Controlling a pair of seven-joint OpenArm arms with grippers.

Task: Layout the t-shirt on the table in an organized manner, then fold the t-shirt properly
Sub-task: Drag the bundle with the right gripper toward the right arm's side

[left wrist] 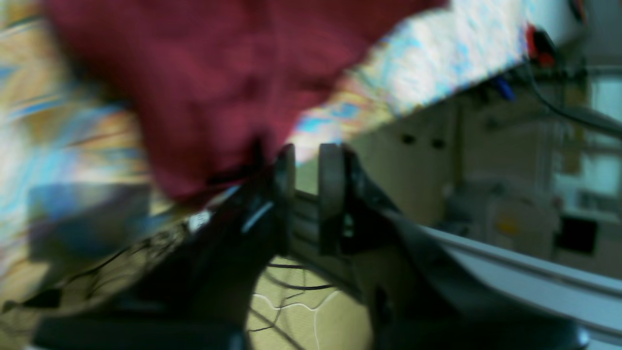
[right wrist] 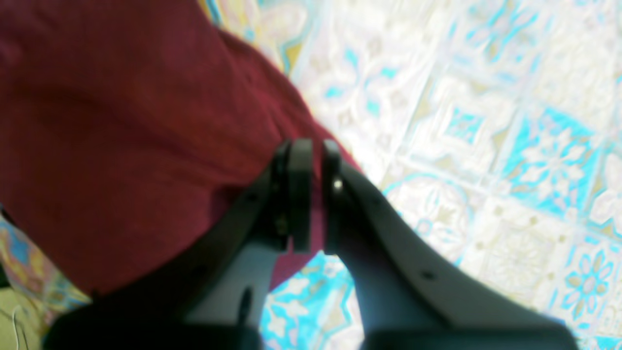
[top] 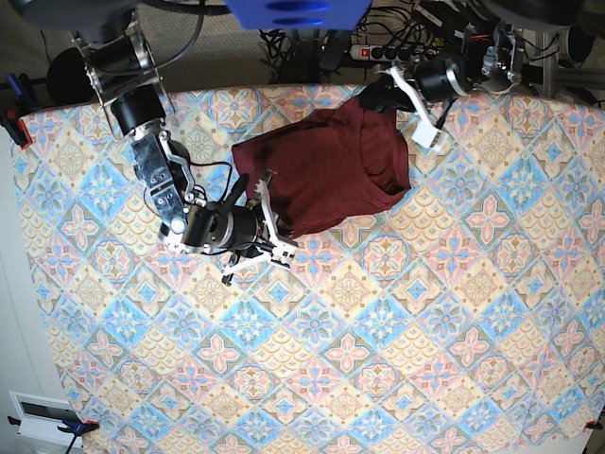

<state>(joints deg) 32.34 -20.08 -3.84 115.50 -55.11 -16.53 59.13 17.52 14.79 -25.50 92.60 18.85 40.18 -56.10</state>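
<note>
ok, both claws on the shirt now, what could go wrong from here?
1. The left claw sits at the t-shirt's far corner with a gap between its pads and no cloth clearly in it. A lift there may leave the corner behind.
2. The right claw pinches only a thin edge, which could slip out under tension.
3. The shirt lies bunched near the far edge of the table; pulling that way may drag it off.

Base view: overhead, far, looking straight down on the table point(top: 378, 359).
Wrist views: close, blurred, each behind its own pincer.
Shared: the t-shirt point(top: 326, 170), at 12 o'clock in the base view.
</note>
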